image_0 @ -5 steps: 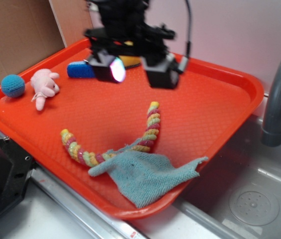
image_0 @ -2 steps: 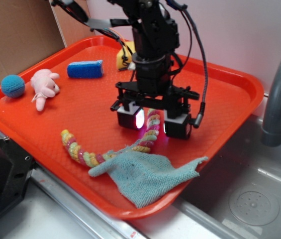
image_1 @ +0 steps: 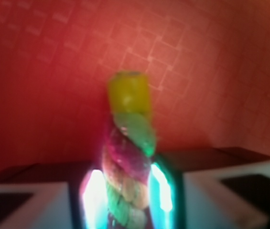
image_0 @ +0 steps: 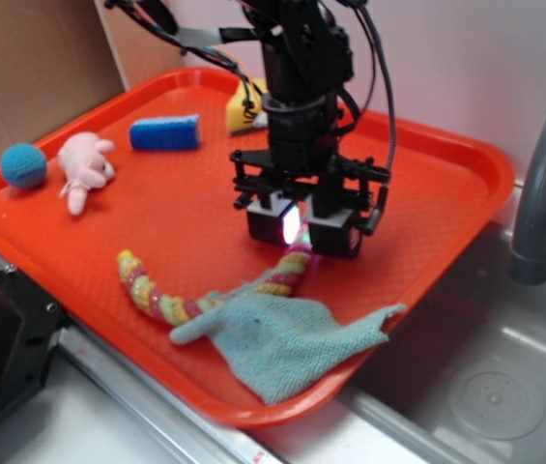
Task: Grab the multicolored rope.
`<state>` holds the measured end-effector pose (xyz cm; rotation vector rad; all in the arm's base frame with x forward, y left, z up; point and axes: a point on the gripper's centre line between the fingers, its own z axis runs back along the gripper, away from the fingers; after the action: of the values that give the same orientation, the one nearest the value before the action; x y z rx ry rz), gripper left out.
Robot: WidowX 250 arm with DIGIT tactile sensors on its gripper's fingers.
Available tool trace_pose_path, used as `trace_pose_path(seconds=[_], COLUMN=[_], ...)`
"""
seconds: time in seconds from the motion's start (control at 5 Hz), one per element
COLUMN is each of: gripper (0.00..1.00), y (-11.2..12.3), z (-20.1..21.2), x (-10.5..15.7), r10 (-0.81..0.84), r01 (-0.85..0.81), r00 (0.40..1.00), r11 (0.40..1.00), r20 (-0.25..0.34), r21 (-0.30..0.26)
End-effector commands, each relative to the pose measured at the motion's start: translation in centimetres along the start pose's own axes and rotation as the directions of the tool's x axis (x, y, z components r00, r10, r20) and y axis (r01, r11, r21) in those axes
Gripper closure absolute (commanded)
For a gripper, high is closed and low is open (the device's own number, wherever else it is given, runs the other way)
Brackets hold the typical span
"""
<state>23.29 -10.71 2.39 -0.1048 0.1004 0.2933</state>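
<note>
On one orange tray: one end effector clamped around one multicolored rope.

wall: pale | cardboard: left | steel sink: right

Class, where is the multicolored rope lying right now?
In the exterior view the rope curves across the front of the orange tray. Its middle is under the teal cloth, and its far end is between the fingers of the gripper.
</note>
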Motion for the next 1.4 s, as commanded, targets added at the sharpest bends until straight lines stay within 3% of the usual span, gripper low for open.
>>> trace_pose_path(seconds=[0.0,0.2,0.4,0.6,1.0,1.2], gripper=[1.00,1.00,1.00,1.00,1.00,1.00], y=[4.1,6.1,6.7,5.5,5.9,7.4], z=[11.0,16.2,21.3,24.6,24.4,21.8], x=[1.0,-0.5,-1.7,-1.5,-2.1,-1.8], r10=[-0.284,-0.299,-0.286,-0.297,-0.281,-0.274], r01=[0.296,0.312,0.288,0.286,0.239,0.247], r00=[0.947,0.935,0.935,0.927,0.937,0.944], r11=[0.953,0.949,0.957,0.955,0.949,0.956], r20=[0.153,0.191,0.212,0.229,0.205,0.185], r21=[-0.062,-0.039,0.024,0.079,0.206,0.158])
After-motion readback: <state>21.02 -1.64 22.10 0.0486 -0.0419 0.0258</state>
